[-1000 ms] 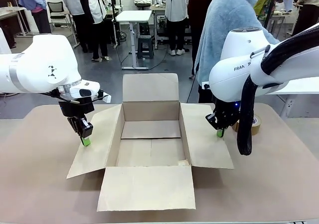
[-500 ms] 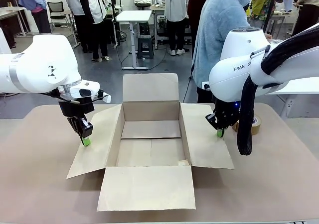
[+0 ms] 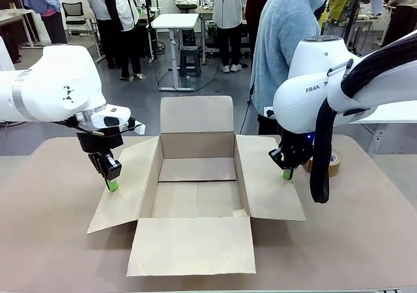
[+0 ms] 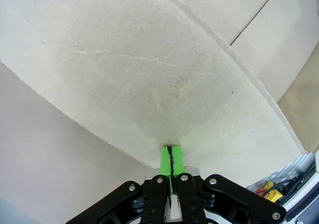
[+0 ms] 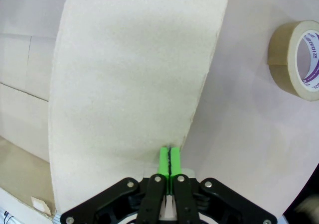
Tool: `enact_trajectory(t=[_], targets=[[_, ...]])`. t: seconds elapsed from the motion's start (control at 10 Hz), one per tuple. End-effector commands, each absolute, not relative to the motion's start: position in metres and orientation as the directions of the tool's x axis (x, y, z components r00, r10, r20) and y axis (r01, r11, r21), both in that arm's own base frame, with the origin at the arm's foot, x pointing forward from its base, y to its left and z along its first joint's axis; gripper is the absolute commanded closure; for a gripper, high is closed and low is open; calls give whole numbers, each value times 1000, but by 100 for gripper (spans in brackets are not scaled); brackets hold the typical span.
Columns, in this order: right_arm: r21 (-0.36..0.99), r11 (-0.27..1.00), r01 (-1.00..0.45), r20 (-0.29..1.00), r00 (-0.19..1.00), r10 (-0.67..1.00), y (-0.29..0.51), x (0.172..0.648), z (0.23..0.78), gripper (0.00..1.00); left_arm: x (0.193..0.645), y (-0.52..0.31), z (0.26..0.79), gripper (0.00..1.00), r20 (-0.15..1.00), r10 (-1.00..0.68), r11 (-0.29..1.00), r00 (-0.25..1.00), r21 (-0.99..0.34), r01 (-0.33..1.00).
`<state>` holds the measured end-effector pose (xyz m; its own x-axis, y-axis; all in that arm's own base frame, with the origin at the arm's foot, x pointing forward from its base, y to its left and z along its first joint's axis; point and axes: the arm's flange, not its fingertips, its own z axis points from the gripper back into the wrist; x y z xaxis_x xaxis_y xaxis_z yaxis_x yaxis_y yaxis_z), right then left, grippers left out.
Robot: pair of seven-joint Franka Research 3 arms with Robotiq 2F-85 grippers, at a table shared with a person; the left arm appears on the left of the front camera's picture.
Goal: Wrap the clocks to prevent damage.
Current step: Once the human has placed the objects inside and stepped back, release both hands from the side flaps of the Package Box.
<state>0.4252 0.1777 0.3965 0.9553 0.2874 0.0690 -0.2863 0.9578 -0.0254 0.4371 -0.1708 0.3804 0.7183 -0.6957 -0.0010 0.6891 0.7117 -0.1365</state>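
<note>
Closed tight and empty, left tool [image 3: 113, 185] and right tool [image 3: 287, 174] point tips down at the side flaps of the open box [image 3: 195, 144] between them; tape roll [image 3: 333, 163] lies just beside right tool.

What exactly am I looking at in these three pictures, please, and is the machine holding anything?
The machine is two white robot arms, a left arm and a right arm, at a table. A person stands at the far side. The wide picture comes from a fixed camera between the arms. The other two come from a camera on each wrist, looking along that hand's green-padded fingers. On the table are an open box, its flaps spread, and a tape roll to its right. The left hand and right hand are both shut and hold nothing. Each tip sits near a side flap's outer edge, apparently pressing it down.
</note>
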Motion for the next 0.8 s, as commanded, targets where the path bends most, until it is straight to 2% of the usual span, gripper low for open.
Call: enact_trajectory(t=[0.0, 0.7], targets=[[-25, 964, -266, 70, 961, 267, 178, 425, 396, 99, 437, -170, 380, 100, 2, -695, 711, 719, -143, 689], [-25, 964, -266, 70, 961, 267, 178, 425, 396, 99, 437, -170, 380, 100, 2, -695, 711, 719, -143, 689]])
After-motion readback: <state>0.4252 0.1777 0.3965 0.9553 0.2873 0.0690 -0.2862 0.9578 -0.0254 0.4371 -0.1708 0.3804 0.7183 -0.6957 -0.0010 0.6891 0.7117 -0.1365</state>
